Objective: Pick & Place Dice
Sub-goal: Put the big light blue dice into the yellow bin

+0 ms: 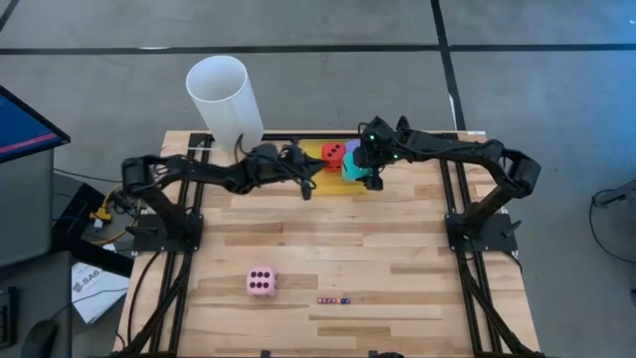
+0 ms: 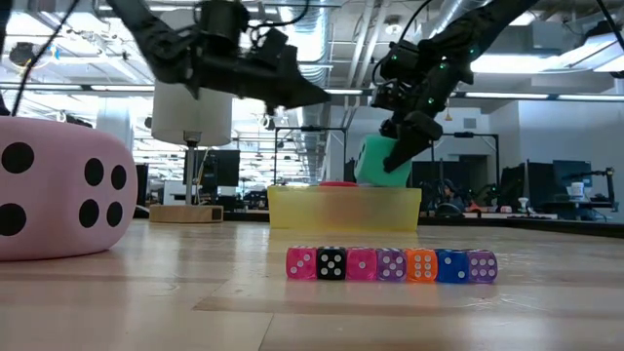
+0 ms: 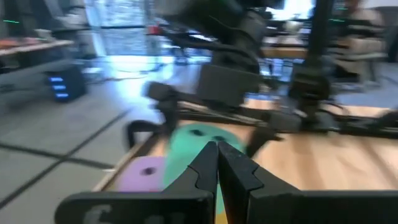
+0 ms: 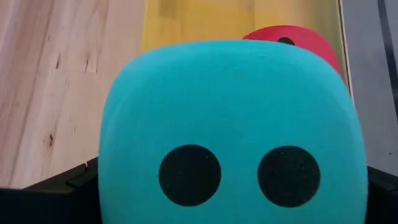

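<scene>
Pink and soft, the pink die (image 2: 58, 200) sits closest to the low camera at the near left of the table (image 1: 397, 249), showing a face of 6 black pips from above (image 1: 261, 282). Just beyond it, toward the middle of the near edge, a row of tiny dice (image 2: 391, 264) lies in a line (7 of them in the low view), well apart from the pink one.

Farther back, bare wooden planks run to a yellow tray (image 2: 341, 208) at the far edge. Inside it lies the red die (image 1: 333, 155), with the purple die (image 3: 144, 175) just beside it.

Over the tray, the right gripper (image 1: 364, 169) holds the cyan die (image 4: 230, 130) between widely spread fingers, clear above the tray wall in the low view (image 2: 382, 162); a face with 2 pips fills the right wrist view, the red die behind it.

Over the left part of the tray, the left gripper (image 3: 217, 163) hangs with its fingers pressed together, holding nothing, and it points toward the cyan die.

Behind the table's far left corner stands a white cylinder (image 1: 224, 97).
</scene>
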Controlling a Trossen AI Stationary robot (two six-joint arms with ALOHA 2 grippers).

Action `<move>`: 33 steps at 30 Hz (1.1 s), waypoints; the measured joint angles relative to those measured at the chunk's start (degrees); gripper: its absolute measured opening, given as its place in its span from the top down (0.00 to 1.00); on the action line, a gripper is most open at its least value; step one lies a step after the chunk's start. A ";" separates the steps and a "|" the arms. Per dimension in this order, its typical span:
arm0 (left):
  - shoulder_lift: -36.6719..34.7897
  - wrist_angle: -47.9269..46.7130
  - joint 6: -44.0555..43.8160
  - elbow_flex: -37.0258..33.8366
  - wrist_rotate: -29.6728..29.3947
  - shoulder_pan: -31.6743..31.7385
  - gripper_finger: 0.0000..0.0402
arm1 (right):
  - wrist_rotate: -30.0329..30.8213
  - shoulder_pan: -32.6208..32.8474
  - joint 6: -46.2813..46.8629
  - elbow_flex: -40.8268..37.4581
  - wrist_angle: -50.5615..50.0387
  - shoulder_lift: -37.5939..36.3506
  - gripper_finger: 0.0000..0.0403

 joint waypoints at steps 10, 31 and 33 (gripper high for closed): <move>9.65 -0.22 -0.06 9.37 6.46 1.59 0.99 | 0.02 0.00 0.02 0.00 -0.27 -0.02 0.01; 12.93 -4.74 -1.26 13.63 6.60 1.11 1.00 | 0.11 -0.07 0.17 0.00 -0.29 0.09 0.01; 12.93 -4.95 -1.28 13.63 6.58 1.11 1.00 | 0.20 -0.07 0.00 0.00 -0.29 0.07 0.01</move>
